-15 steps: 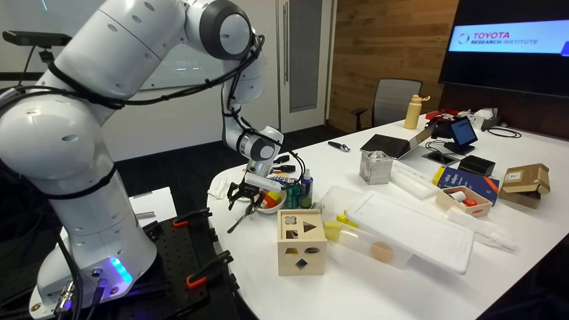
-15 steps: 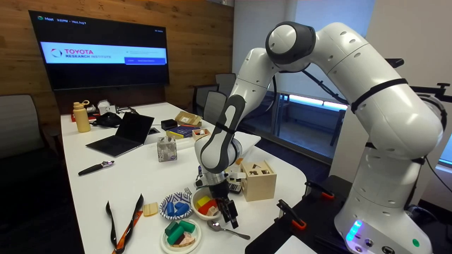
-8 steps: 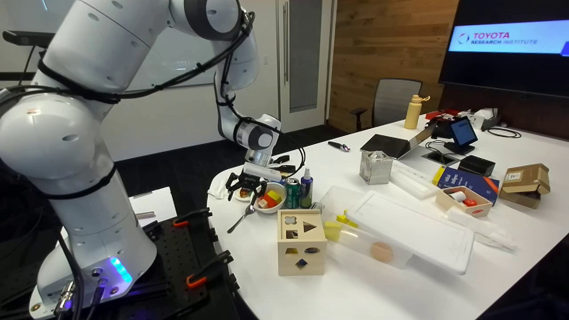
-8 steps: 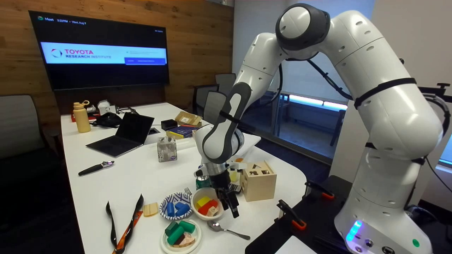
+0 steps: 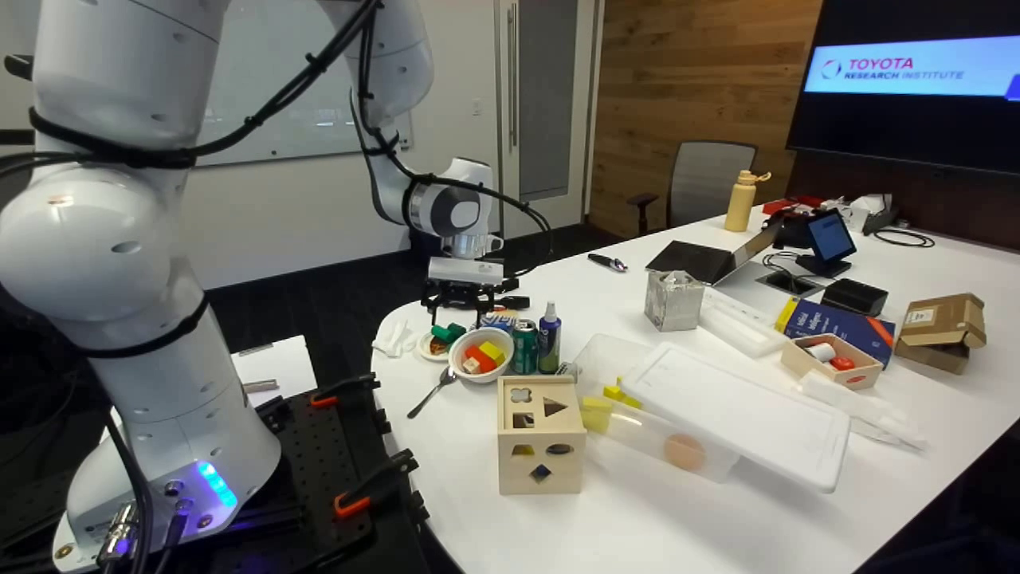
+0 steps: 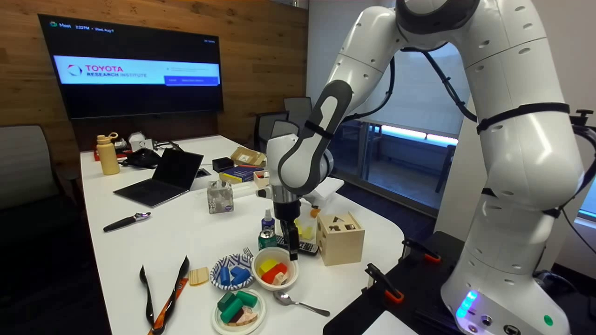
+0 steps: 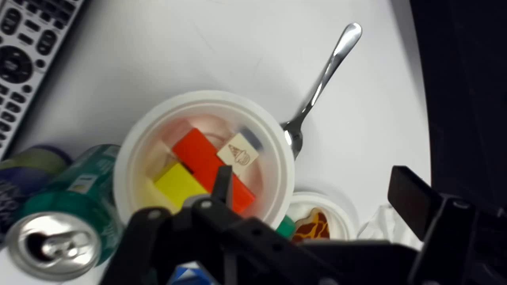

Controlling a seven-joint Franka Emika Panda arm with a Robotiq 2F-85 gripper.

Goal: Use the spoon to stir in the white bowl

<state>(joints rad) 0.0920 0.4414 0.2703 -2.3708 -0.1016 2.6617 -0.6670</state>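
The white bowl (image 6: 294, 278) stands on the table with red, yellow and pale blocks in it. Its rim shows in the wrist view (image 7: 204, 96) and in an exterior view (image 5: 457, 369). The metal spoon (image 6: 305, 305) lies on the table beside the bowl, its head by the rim and its handle pointing away. It also shows in the wrist view (image 7: 324, 77), head partly hidden by the rim, and in an exterior view (image 5: 433, 393). My gripper (image 7: 311, 180) is open and empty, pointing down above the bowl's side and the small plate. It shows in both exterior views (image 5: 456, 317) (image 6: 293, 255).
A wooden shape-sorter cube (image 5: 542, 446), green can (image 5: 524, 351), spray bottle (image 5: 549, 343) and remote (image 6: 308, 247) stand or lie near the bowl. A blue-patterned bowl (image 6: 231, 257) and a white plate (image 6: 216, 321) hold blocks. Black-and-orange tongs (image 6: 172, 298) lie farther off.
My open gripper has risen from low beside the spoon's head and moved back over the bowl's side, turning as it went. The arm has lifted. The spoon and the bowl have not moved.
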